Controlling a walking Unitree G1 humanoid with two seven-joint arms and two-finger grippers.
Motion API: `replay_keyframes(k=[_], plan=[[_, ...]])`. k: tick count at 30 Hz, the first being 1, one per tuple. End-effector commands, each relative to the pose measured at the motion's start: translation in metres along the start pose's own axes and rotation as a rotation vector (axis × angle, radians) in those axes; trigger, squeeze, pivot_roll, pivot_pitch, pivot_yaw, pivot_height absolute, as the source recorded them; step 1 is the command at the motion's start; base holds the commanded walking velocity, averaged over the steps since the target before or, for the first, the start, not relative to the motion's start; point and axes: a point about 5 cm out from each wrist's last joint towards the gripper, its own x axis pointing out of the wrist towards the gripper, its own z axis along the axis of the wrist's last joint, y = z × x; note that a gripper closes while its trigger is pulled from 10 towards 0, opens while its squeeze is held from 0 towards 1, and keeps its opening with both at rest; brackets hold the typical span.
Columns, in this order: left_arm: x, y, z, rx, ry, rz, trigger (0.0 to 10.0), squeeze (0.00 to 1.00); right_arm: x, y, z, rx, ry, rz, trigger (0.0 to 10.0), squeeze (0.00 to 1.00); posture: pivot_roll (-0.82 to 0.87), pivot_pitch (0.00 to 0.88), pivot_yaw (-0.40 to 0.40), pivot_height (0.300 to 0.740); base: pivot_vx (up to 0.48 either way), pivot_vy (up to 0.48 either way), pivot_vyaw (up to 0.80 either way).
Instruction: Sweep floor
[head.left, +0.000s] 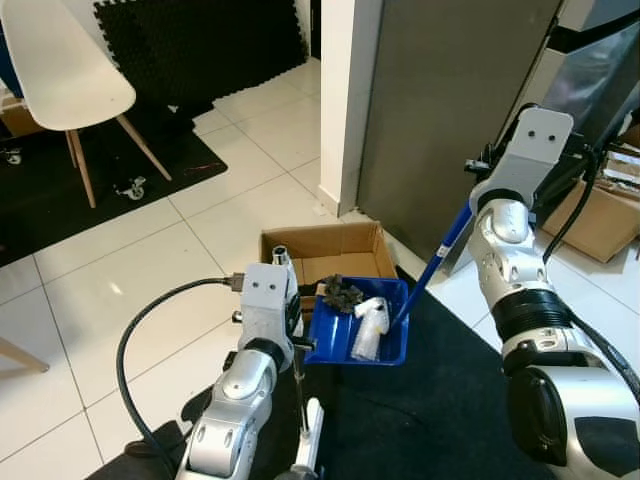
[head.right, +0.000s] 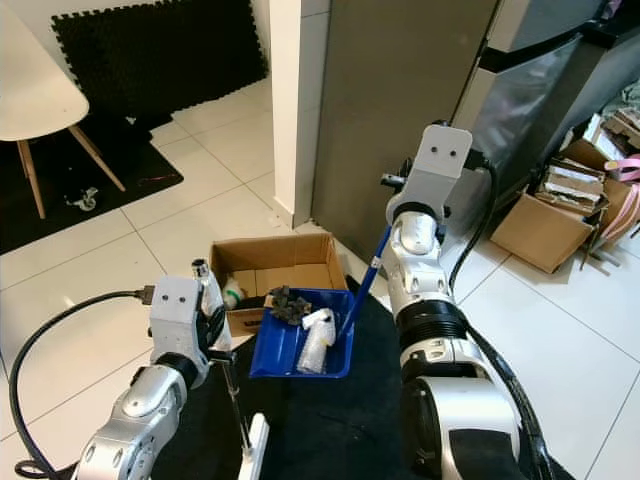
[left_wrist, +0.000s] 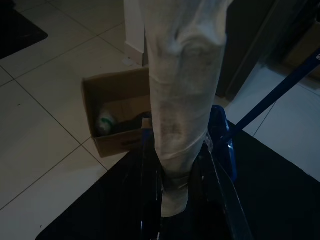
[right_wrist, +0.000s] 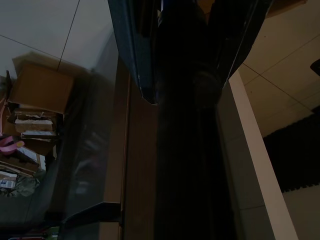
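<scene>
A blue dustpan is held just above a black mat, next to an open cardboard box. In the pan lie a dark crumpled clump and a white plastic bottle. Its long blue handle slants up to my right gripper, which is shut on it high up by the grey cabinet. My left gripper is shut on a white wrapped brush handle, close to the pan's left edge. A thin dark rod runs down from that hand to a white piece.
A green and white object lies inside the box. The grey cabinet and a white pillar stand behind it. A white chair and black foam mat are far left. Cardboard boxes sit at right. A black cable loops by my left arm.
</scene>
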Motion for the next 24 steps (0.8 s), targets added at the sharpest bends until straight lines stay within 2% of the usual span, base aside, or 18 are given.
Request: replay_keyframes(k=[1,11,24], plan=[[0.0003,-0.0035,0.0011,-0.007,-0.012,-0.001,10.0,0.0,0.0023,-0.0016,0.0084,0.01,-0.045,-0.004,10.0,0.0,0.12,0.124,-0.041,0.74,0.0,0.0,0.0],[0.0011,-0.0013,0.0026,0.003,-0.032,0.014,10.0,0.0,0.0011,-0.0007,0.0057,0.005,-0.04,0.005,10.0,0.0,0.12,0.12,-0.043,0.74,0.024,0.0,0.0],[0.0014,0.0008,0.0041,0.007,-0.043,0.025,10.0,0.0,0.0007,-0.0001,0.005,0.002,-0.04,0.009,10.0,0.0,0.12,0.116,-0.041,0.74,0.439,0.0,0.0]])
